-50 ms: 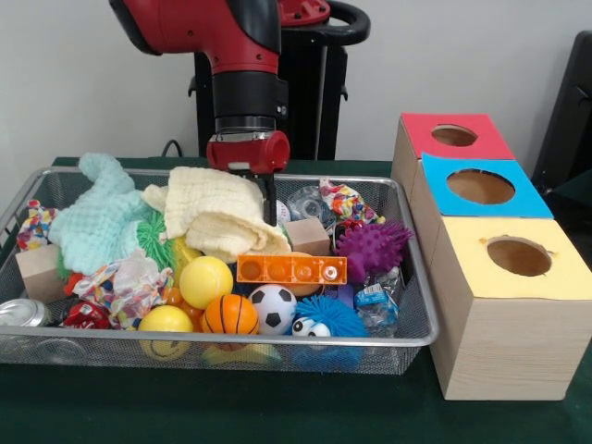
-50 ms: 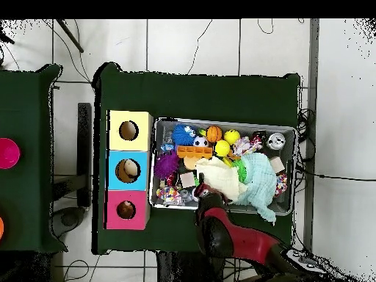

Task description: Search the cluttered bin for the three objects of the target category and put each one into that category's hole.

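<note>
A wire bin (image 1: pixel 277 340) holds mixed clutter. Along its near side lie a yellow ball (image 1: pixel 205 280), a small basketball (image 1: pixel 230 314), a soccer ball (image 1: pixel 273 308) and a yellow smiley ball (image 1: pixel 166 324). An orange perforated block (image 1: pixel 291 269) lies across the middle, and a purple spiky ball (image 1: pixel 372 248) sits to its right. My gripper (image 1: pixel 265 199) reaches down at the bin's far side, right behind a cream cloth (image 1: pixel 217 213) that hides one of its tips. In the overhead view the gripper (image 2: pixel 204 192) is over the bin's (image 2: pixel 153 165) robot-side edge, beside the cloth (image 2: pixel 220 176).
Three wooden boxes stand right of the bin, with a red-topped hole (image 1: pixel 454 135), a blue-topped hole (image 1: pixel 480 186) and a yellow-topped hole (image 1: pixel 519 256). Also in the bin are a mint cloth (image 1: pixel 97 222), a blue fuzzy ball (image 1: pixel 324 319), wooden blocks (image 1: pixel 308 236) and a can (image 1: pixel 23 313).
</note>
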Controlling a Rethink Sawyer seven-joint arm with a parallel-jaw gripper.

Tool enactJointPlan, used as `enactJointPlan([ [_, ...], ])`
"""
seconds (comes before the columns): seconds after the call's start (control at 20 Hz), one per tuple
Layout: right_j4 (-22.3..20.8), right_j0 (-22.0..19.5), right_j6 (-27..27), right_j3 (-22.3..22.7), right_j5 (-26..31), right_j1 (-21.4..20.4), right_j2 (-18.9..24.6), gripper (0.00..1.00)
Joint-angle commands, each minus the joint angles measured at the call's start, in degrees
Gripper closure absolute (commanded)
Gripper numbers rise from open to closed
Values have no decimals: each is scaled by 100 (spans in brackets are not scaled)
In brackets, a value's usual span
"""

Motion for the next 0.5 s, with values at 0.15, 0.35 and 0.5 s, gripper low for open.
enactJointPlan([
  [0.15,81,-38,1136,-512,-213,3,649,0],
  [0.35,421,232,1256,-168,-365,-219,473,0],
  [0.5,604,335,1418,100,-308,-326,499,0],
])
